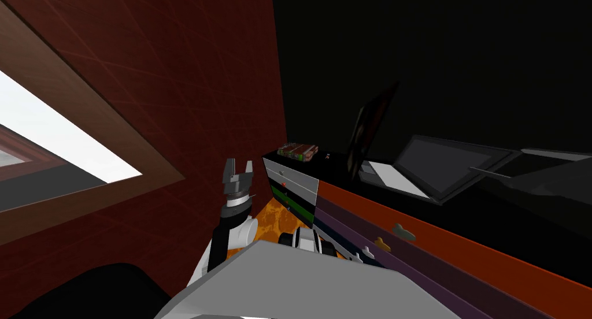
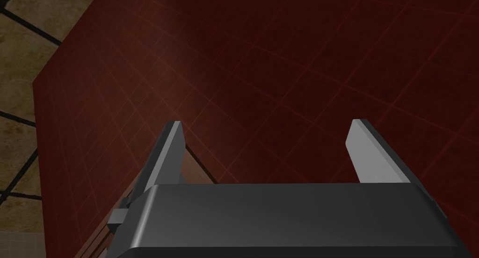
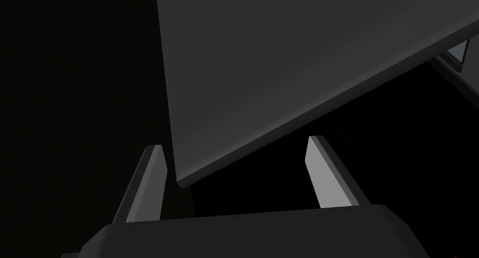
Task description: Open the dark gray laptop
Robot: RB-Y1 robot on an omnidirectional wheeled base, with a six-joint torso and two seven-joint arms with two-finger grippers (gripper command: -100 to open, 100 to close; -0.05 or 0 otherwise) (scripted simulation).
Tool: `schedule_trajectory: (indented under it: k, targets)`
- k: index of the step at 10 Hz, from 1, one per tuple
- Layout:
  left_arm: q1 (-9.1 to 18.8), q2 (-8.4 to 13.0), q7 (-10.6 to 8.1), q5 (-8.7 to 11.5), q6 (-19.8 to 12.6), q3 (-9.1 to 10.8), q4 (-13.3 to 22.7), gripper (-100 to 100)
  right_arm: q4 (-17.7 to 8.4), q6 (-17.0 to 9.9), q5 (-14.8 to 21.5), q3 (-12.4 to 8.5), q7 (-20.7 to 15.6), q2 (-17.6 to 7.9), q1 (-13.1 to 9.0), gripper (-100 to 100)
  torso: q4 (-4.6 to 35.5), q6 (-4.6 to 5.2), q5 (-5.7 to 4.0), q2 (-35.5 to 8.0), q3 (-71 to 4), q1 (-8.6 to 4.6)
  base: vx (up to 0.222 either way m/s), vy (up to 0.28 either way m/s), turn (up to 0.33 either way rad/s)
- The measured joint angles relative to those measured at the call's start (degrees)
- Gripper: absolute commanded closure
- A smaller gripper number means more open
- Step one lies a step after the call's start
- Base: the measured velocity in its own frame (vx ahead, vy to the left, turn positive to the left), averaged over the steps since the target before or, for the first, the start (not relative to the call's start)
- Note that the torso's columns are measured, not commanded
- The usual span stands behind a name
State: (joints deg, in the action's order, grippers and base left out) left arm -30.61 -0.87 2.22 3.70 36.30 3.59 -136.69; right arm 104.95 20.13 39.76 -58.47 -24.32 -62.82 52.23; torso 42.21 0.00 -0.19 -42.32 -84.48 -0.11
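Right wrist view: dark gray laptop lid (image 3: 280,59) at twelve o'clock from right gripper (image 3: 235,143), corner between parted fingers, unpinched. Resting on black desk top (image 1: 497,229); left gripper (image 1: 238,172), likewise spread, off at nine o'clock.

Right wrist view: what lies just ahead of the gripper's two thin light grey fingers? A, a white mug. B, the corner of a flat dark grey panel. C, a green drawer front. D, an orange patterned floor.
B: the corner of a flat dark grey panel, probably the laptop's lid, points down between the open fingers of the right gripper, with black around it.
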Motion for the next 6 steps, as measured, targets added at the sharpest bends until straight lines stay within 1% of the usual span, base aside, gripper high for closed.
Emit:
schedule_trajectory:
  k: [2,4,5,6]
  targets:
    - [0.0,0.0,0.00,0.0,0.0,-0.01,0.0,0,1.0,-0.9,1.9,-1.3,-1.3,-1.0,1.8,100,-0.2,-0.05,-0.07,0.3,-0.2,0.25,0.068,0.086,-0.068]
    - [0.0,0.0,0.00,0.0,0.0,-0.01,0.0,0,2.0,-0.9,3.8,-2.3,-2.7,-1.7,4.0,100,-0.2,-0.19,-0.05,0.4,-0.3,0.03,0.042,0.067,-0.046]
    - [0.0,0.0,0.00,0.0,0.0,-0.01,0.0,0,3.2,-1.4,4.8,-2.6,-3.3,-2.1,5.3,100,-0.2,-0.19,-0.10,0.4,-0.3,-0.05,0.042,0.082,-0.033]
    - [0.0,0.0,0.00,0.0,0.0,-0.01,0.0,0,3.6,-1.5,5.7,-2.9,-3.9,-2.8,6.2,100,-0.2,-0.15,-0.09,0.5,-0.3,-0.12,0.054,0.081,-0.037]
